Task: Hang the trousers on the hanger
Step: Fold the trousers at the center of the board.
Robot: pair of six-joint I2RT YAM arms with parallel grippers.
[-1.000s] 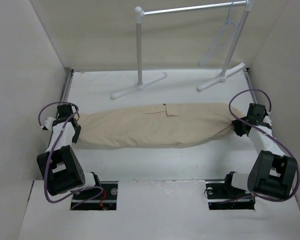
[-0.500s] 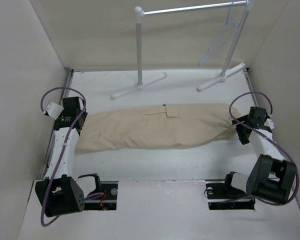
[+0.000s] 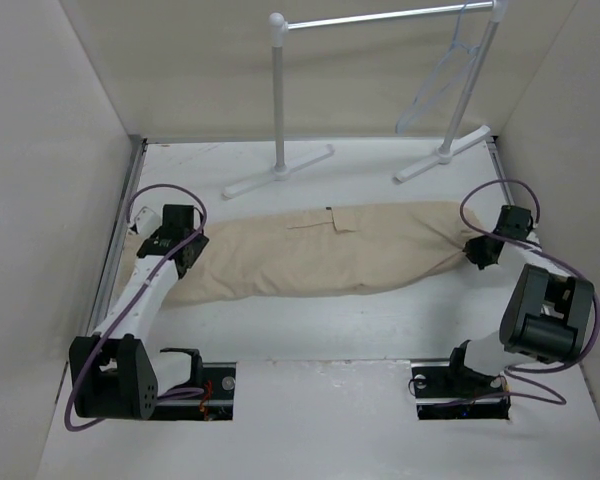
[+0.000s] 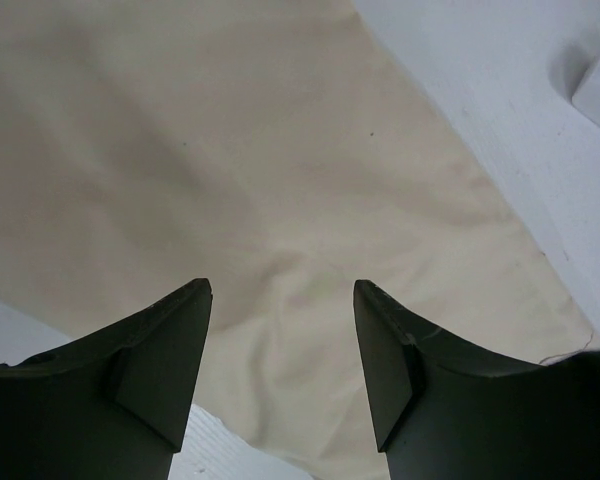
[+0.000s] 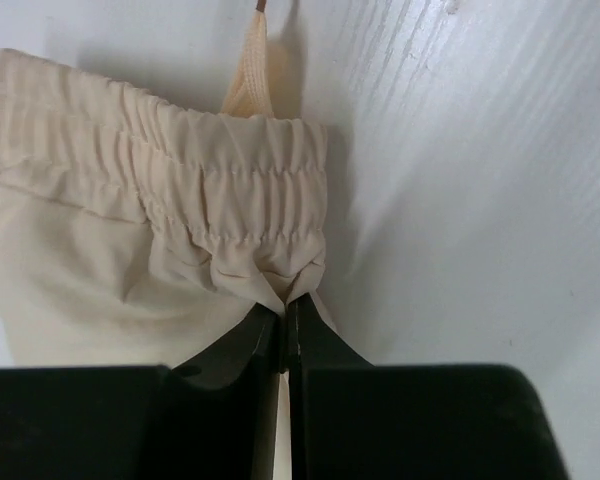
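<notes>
The beige trousers (image 3: 320, 250) lie folded lengthwise across the table, waistband at the right. My right gripper (image 3: 477, 250) is shut on the elastic waistband (image 5: 230, 205), pinching a fold of it between its fingers; a drawstring end shows above. My left gripper (image 3: 180, 243) is open over the leg end of the trousers (image 4: 230, 170), its fingers (image 4: 165, 345) spread above the cloth, holding nothing. The pale hanger (image 3: 442, 75) hangs by its hook from the rack's bar at the back right.
The white tubular rack (image 3: 278, 95) stands at the back on two feet (image 3: 277, 172), with a metal bar on top. Beige walls close in left, right and behind. The table's bare white surface (image 3: 360, 320) runs in front of the trousers.
My left arm has swung right and forward, from the cloth's left edge to over the leg end. My right gripper has shut on the waistband while its arm shifts slightly.
</notes>
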